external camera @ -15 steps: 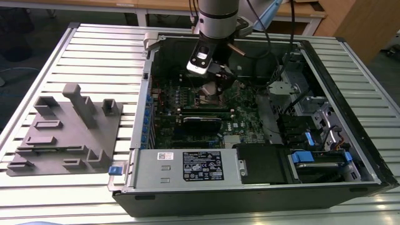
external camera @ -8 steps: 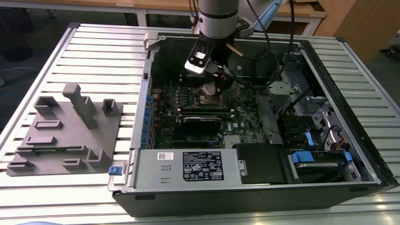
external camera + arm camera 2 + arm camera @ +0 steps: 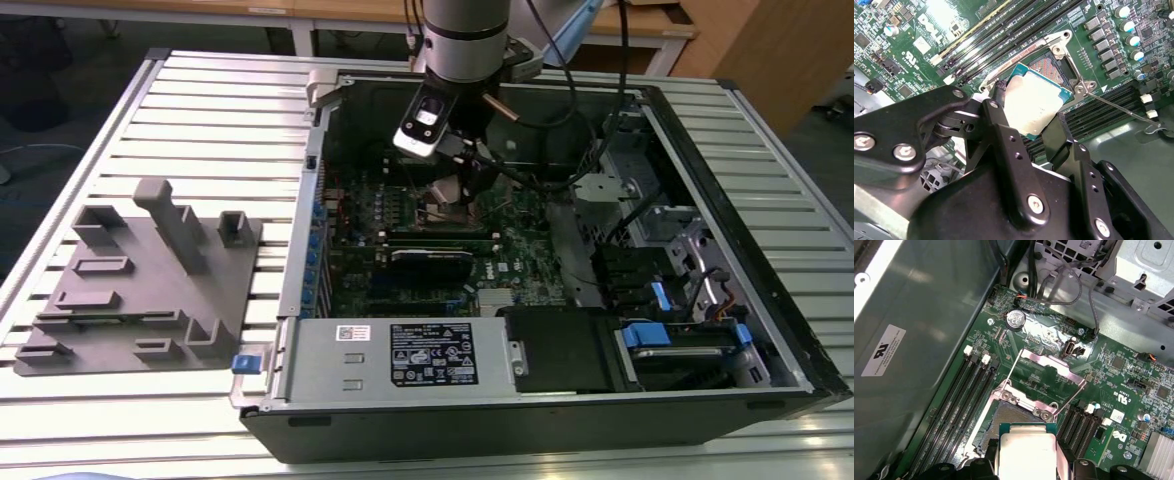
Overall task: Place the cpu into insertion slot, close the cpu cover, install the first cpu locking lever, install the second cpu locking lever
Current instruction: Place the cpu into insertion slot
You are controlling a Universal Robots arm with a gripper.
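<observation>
Exterior view: a big slatted metal desk (image 3: 200,100) carries an open computer case (image 3: 761,230), toward the desk's edge on the exterior view's right. A grey block (image 3: 134,290) with slots sits near the opposite edge. Inside the case lies the green motherboard (image 3: 354,275). In the second wrist view the end effector (image 3: 1029,114) is clenched on the cpu (image 3: 1036,97), tilted just above the insertion slot (image 3: 1048,65). In the first wrist view the cpu cover (image 3: 1051,364) stands open.

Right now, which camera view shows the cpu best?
The second wrist view: the cpu shows most of its silvery top and green edge, clamped in the gripper by the insertion slot. The first wrist view shows it partly, cut by the picture's edge. In the exterior view it is too small to tell.
</observation>
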